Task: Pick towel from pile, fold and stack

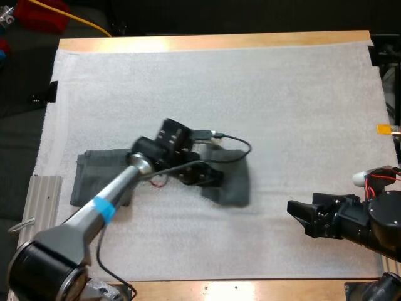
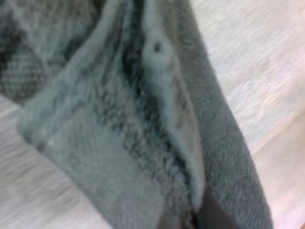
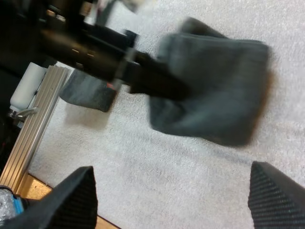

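Dark grey-green terry towel (image 1: 233,188), one fold clenched in left gripper (image 1: 203,176), rest hanging above white mat (image 1: 282,113); right gripper (image 1: 294,212) released, fingers spread, towel well beyond their tips

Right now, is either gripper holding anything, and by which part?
Right gripper: nothing, jaws open over the mat. Left gripper holds a fold of the towel.

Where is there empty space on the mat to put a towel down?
The far mat beyond the towel is bare, as is the stretch between towel and right gripper. It's crowded around the towel and left gripper.
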`<state>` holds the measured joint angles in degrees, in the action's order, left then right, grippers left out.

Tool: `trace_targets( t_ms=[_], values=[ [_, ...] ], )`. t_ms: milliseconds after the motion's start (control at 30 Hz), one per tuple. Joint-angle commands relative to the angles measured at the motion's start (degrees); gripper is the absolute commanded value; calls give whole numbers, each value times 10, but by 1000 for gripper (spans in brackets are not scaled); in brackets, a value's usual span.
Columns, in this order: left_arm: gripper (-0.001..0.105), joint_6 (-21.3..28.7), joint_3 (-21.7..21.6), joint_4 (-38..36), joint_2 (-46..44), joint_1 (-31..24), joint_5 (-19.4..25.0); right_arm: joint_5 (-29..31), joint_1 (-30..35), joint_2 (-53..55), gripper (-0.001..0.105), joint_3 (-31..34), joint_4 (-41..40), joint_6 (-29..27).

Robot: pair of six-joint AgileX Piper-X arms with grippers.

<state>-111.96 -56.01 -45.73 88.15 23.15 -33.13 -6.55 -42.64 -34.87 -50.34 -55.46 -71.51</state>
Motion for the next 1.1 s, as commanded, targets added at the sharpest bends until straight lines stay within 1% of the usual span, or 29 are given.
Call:
trace_targets(
  t_ms=[0,67,133,200,333,433,533,600,733,833,900,1000,1067],
  values=[
    [0,37,-11,-37,-15,-13,21,-1,0,2,65,-2,-1,-3],
    [0,75,-26,-81,-27,-36,46,-1,0,2,65,-2,-1,-3],
    [0,115,-45,-137,-37,-58,84,-1,0,2,65,-2,-1,-3],
    [0,149,-62,-176,-45,-76,118,-1,0,2,65,-2,-1,-3],
    [0,185,-83,-230,-58,-109,164,-1,0,2,65,-2,-1,-3],
    [0,206,-87,-256,-66,-133,193,-1,0,2,65,-2,-1,-3],
    [0,218,-87,-271,-66,-163,232,-1,0,2,65,-2,-1,-3],
    [0,225,-87,-280,-66,-187,250,-1,0,2,65,-2,-1,-3],
    [0,241,-87,-297,-66,-234,263,-1,0,2,65,-2,-1,-3],
    [0,245,-87,-300,-66,-264,285,-1,0,2,65,-2,-1,-3],
    [0,245,-87,-299,-66,-286,291,-1,0,2,65,-2,-1,-3],
    [0,245,-87,-288,-66,-302,294,-1,0,2,65,-2,-1,-3],
    [0,245,-86,-282,-66,-305,310,-1,0,2,65,-2,-1,-3]
  ],
)
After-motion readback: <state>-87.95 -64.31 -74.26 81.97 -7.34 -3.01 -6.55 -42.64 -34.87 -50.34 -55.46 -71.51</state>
